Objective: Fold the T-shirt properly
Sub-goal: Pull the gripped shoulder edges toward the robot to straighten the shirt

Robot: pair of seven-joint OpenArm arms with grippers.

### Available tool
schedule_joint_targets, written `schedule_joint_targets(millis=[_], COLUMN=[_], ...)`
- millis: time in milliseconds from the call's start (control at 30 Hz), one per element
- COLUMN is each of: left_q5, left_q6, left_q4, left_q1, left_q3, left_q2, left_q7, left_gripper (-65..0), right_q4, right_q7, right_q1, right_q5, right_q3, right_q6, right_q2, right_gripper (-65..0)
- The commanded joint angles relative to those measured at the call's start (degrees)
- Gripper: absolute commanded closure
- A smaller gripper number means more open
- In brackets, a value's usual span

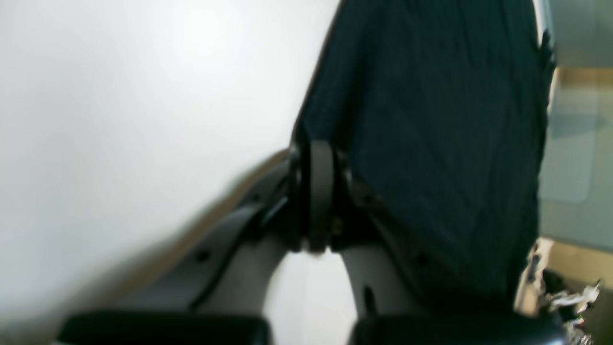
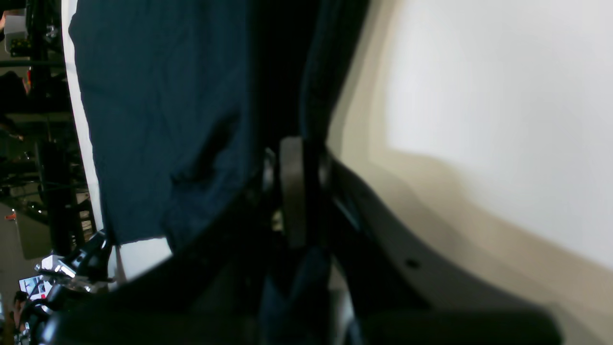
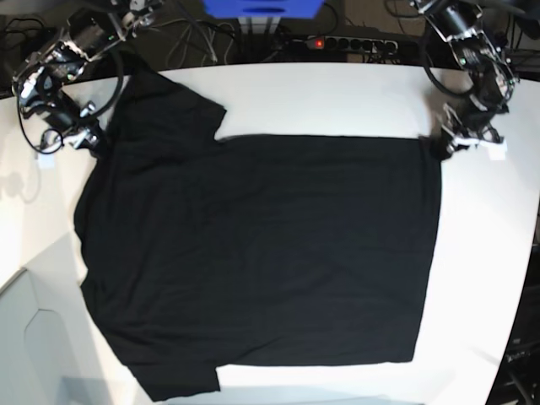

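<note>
Black, soft cloth, the T-shirt should drape limply, so we judge the far corners best, where left gripper and right gripper sit clamped on it.

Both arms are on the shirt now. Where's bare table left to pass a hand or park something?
Bare table lies between the T-shirt and the far edge, and widest beside its hem, below the left gripper. The right gripper corner is crowded; the near strip is thin.
</note>
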Motion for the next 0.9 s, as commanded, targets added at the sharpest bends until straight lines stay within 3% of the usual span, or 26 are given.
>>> schedule_joint_targets(millis=[0,400,633,867], left_q5=[3.58,3.49,3.58,3.49], left_q6=[1.06,0.97,0.97,0.89], left_q4=[1.48,14.50,18.10,21.35], left_q1=[1.46,9.72,11.83,14.12], left_q3=[-0.06,-0.15,-1.91,-3.05], left_q2=[-0.52,-0.17,-0.17,-0.17], left_q7=[2.20,2.11,2.11,2.11], left_gripper=[-0.1,-0.1,-0.1,-0.1], right_q4=[0.36,0.89,14.34,15.74], right_q7=[-1.76,-1.76,-1.76,-1.76], right_q1=[-1.32,-5.98,-11.26,-13.63], right_q5=[-4.10,-3.93,-3.93,-3.93], right_q3=[0.34,0.69,2.54,2.72], right_q6=[1.00,1.00,1.00,1.00], right_q2=[1.13,3.15,2.71,2.71], right_gripper=[0.0,0.0,0.0,0.0])
